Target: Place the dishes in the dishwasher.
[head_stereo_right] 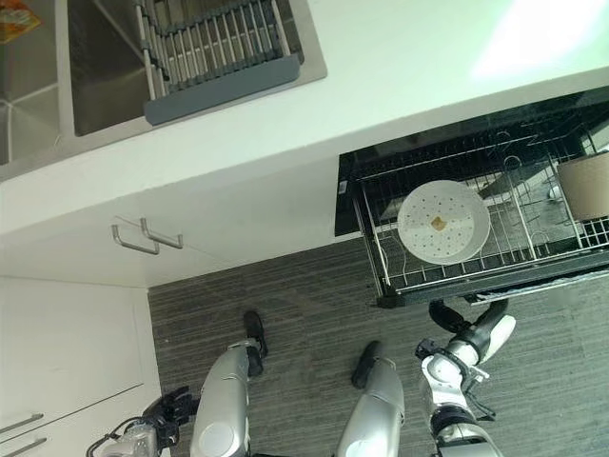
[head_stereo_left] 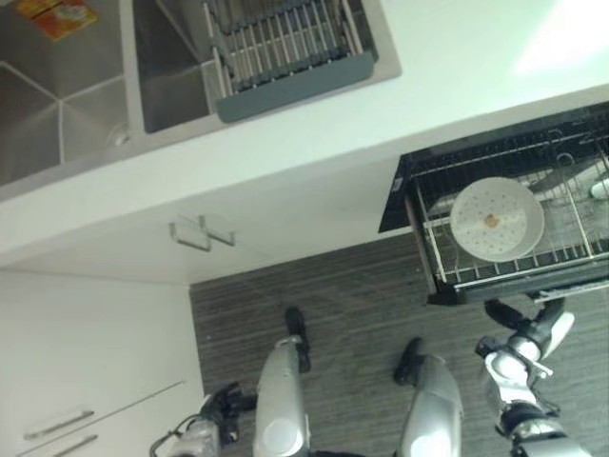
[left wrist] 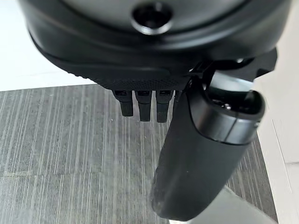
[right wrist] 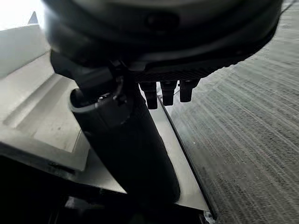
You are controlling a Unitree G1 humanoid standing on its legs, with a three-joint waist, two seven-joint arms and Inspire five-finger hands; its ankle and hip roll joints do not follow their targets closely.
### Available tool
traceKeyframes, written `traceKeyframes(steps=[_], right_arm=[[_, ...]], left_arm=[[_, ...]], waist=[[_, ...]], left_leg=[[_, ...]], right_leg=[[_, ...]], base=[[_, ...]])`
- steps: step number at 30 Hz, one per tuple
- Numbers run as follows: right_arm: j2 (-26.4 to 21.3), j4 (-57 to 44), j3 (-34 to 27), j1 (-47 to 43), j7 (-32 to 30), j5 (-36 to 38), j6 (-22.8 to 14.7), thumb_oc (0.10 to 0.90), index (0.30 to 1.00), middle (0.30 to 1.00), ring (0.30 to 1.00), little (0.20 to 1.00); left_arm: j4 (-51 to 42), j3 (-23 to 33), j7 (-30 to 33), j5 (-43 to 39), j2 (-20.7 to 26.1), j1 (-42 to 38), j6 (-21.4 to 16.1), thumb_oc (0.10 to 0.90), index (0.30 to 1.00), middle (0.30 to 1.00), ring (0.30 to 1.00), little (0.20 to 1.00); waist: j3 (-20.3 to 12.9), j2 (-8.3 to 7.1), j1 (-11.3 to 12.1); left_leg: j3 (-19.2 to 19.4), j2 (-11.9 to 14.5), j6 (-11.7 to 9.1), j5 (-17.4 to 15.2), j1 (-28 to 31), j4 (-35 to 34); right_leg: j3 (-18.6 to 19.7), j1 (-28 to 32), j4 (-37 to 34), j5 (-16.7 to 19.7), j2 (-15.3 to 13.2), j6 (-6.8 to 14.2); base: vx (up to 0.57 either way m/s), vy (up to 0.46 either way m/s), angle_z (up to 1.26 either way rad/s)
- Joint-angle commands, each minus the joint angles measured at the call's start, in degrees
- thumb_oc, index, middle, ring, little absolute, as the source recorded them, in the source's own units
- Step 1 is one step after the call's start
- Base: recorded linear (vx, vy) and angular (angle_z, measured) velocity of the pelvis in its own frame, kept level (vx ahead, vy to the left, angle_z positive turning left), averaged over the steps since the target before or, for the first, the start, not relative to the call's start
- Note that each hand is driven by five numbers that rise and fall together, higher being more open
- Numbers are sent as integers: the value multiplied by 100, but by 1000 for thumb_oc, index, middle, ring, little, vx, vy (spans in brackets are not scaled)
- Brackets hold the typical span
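A white round plate [head_stereo_left: 497, 219] with a small brown speck lies in the pulled-out wire rack [head_stereo_right: 476, 283] of the dishwasher, at the right under the counter. A beige cup [head_stereo_right: 582, 186] stands in the same rack further right. My right hand [head_stereo_left: 526, 331] hangs just in front of the rack's front edge, below the plate, fingers relaxed and holding nothing. In its wrist view the right hand [right wrist: 131, 149] is over a grey metal ledge and the floor. My left hand [head_stereo_left: 225, 404] is low at the left by the white drawers, empty; the left hand [left wrist: 196, 154] shows its fingers straight above the floor.
A steel double sink [head_stereo_left: 57, 105] sits in the white counter at the upper left, with a grey dish rack [head_stereo_left: 285, 48] across its right basin and an orange packet [head_stereo_left: 57, 14] in the left one. Cabinet handles [head_stereo_left: 202, 231] stick out below the counter. Grey striped floor lies between.
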Motion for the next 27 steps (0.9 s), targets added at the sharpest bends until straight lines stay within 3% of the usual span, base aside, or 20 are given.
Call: traceKeyframes(steps=[1, 5, 12, 18, 24, 27], right_arm=[[-1094, -1093, 255, -792, -111, -1102, -417, 800, 900, 900, 900, 900], [-1605, -1540, 442, -1643, -72, -1107, -97, 800, 900, 900, 900, 900], [-2128, -1158, 850, -2655, -119, -1209, -26, 800, 900, 900, 900, 900], [-2564, -1038, 1462, -3921, -143, -1417, 361, 800, 900, 900, 900, 900], [-2483, -1102, 1611, -4231, 165, -789, 721, 800, 900, 900, 900, 900], [-1973, -1228, 1343, -3533, 612, -565, 837, 800, 900, 900, 900, 900]], left_arm=[[137, -123, -5, 262, 322, 373, 85, 800, 900, 900, 900, 900], [173, -129, -161, 462, 362, 422, 67, 800, 900, 900, 900, 900], [145, -256, -218, 562, 426, 492, -53, 800, 900, 900, 900, 900], [44, -320, -380, 576, 558, 592, -272, 800, 900, 900, 900, 900], [-197, -208, -233, 1, 547, 597, -599, 800, 900, 900, 900, 900], [-485, 99, 83, -297, 483, 445, -812, 800, 900, 900, 900, 900]], waist=[[-102, 96, 50], [-102, 64, 253], [-102, 89, 590], [-102, 107, 961], [-102, 92, 1089], [-104, 57, 1039]], left_leg=[[-19, -477, 151, -415, 230, -286], [-118, -547, 200, -398, 90, -267], [-234, -651, 303, -445, 16, -184], [-415, -840, 414, -455, -97, -197], [-674, -1055, 499, -422, -78, -336], [-814, -1128, 512, -453, 132, -377]], right_leg=[[-155, 138, 927, -1090, 515, -258], [-203, 101, 995, -1172, 595, -327], [-435, 234, 1147, -1320, 501, -416], [-619, 396, 1197, -1373, 441, -433], [-519, 489, 1106, -1286, 571, -406], [-420, 737, 830, -1205, 722, -324]], base=[[51, 39, 10], [48, 44, 16], [61, 37, 12], [63, 47, 29], [9, 69, 3], [4, 85, -11]])
